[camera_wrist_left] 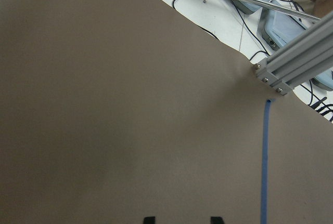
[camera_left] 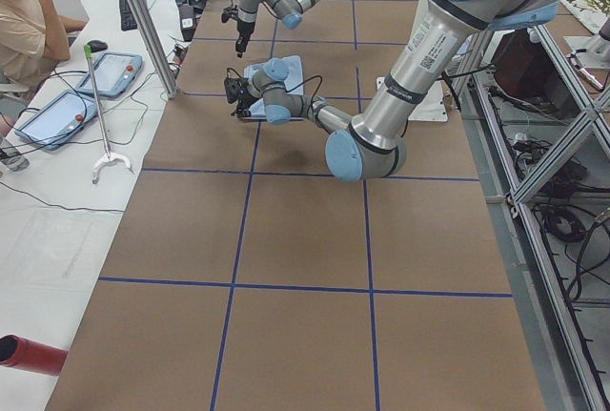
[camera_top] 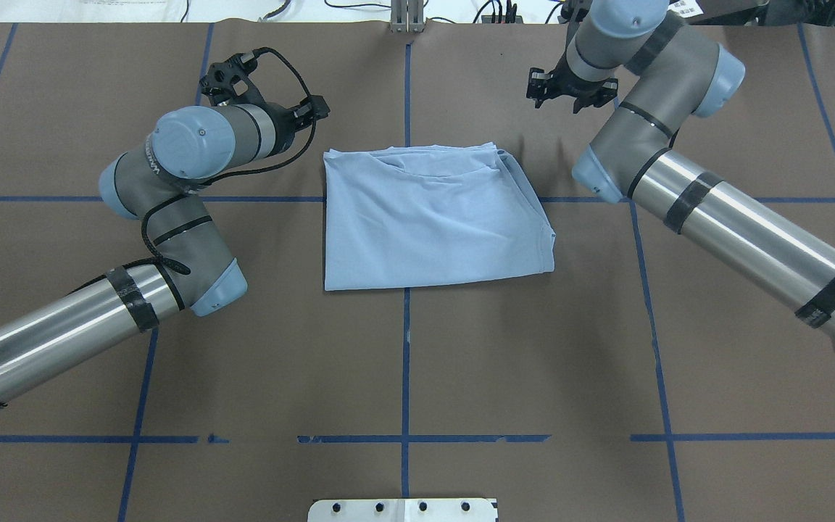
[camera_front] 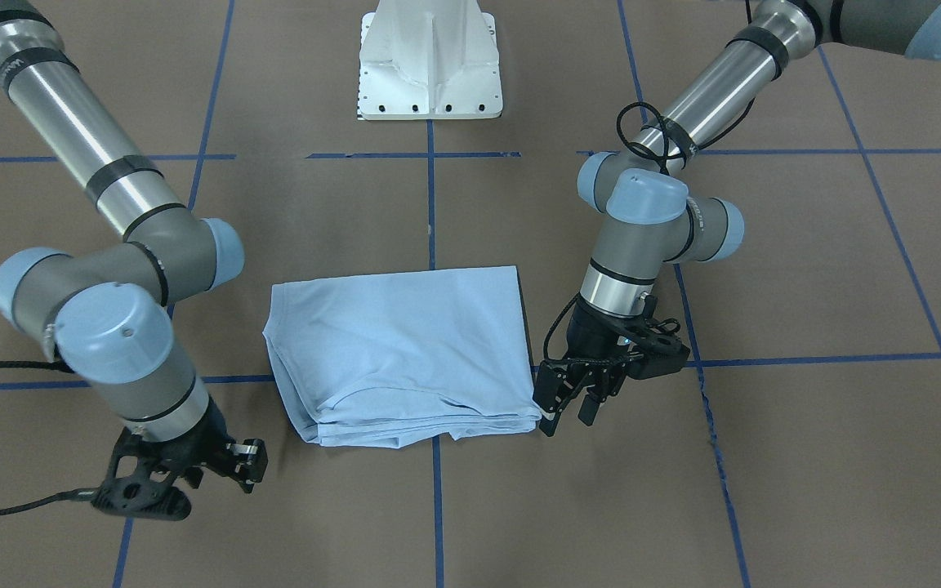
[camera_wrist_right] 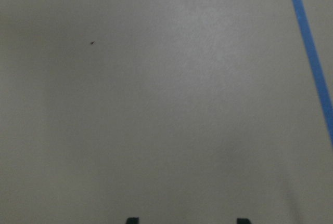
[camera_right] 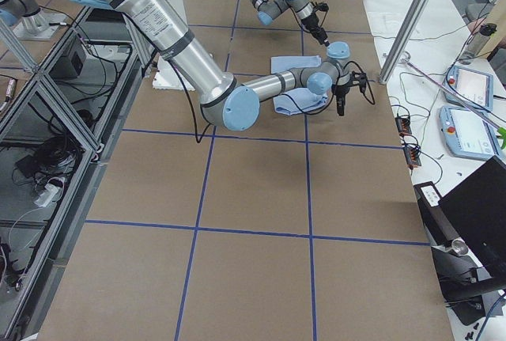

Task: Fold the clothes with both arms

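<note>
here, folded t-shirt (camera_front: 405, 351) (lying flat), left claw (camera_front: 568, 420) near its corner

Light blue T-shirt (camera_top: 432, 217) — folded, lying flat.

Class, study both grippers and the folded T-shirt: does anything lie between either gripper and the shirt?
Nothing visible does. Only brown table surface separates the left gripper from the T-shirt, near whose corner it hangs. The right gripper, farther off on the other side, also has an open path.
</note>
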### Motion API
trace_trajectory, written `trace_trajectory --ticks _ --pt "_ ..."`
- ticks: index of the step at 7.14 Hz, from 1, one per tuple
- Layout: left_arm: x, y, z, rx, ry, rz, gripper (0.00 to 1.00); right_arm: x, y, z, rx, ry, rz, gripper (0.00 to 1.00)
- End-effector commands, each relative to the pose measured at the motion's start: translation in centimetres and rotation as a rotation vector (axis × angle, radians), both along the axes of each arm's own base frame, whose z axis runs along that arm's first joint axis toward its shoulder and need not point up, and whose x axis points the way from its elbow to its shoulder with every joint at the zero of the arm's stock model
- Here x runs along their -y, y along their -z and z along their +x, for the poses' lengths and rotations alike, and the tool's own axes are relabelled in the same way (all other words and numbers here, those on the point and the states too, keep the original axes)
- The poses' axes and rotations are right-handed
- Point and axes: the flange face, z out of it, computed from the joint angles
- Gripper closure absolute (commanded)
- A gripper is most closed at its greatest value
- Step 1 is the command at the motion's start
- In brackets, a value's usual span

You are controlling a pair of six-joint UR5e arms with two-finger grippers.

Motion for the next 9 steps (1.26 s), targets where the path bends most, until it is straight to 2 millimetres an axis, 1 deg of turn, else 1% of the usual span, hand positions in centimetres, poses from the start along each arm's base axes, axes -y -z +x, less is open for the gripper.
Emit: trace_trajectory --ticks 1,2,3,4,5,6,7,8,9 --pt "-1.2 -0.6 -4.0 0.023 -0.041 0.072 0.0 -0.2 -2.6 6.4 0.042 0.023 -0.009 0.0" --pt "-1.8 -1.4 -8.4 0.096 -0.145 0.176 0.0 -0.6 -5.0 13.2 0.093 0.037 -0.029 0.0" --pt "-3.1 -4.6 -15.1 0.14 -0.246 0.221 0.0 -1.7 -8.7 21.2 0.125 0.071 -0.018 0.0" --pt "-3.4 -6.8 -23.4 0.19 -0.331 0.259 0.0 -1.7 -11.4 30.2 0.151 0.065 -0.012 0.0" --pt "-4.1 -9.6 -32.0 0.287 -0.369 0.291 0.0 -3.5 -15.8 37.2 0.134 0.097 0.034 0.0" --pt "-5.8 -13.1 -39.1 0.412 -0.426 0.33 0.0 -5.7 -19.7 42.0 0.1 0.136 0.057 0.0" --pt "-6.5 -16.7 -46.4 0.528 -0.474 0.344 0.0 -8.6 -23.2 45.6 0.049 0.18 0.059 0.0" --pt "-6.6 -18.4 -50.1 0.596 -0.514 0.296 0.0 -10.0 -24.3 48.7 -0.01 0.224 0.053 0.0" --pt "-6.7 -19.6 -52.6 0.616 -0.565 0.21 0.0 -10.7 -22.2 49.9 -0.063 0.268 0.023 0.0"
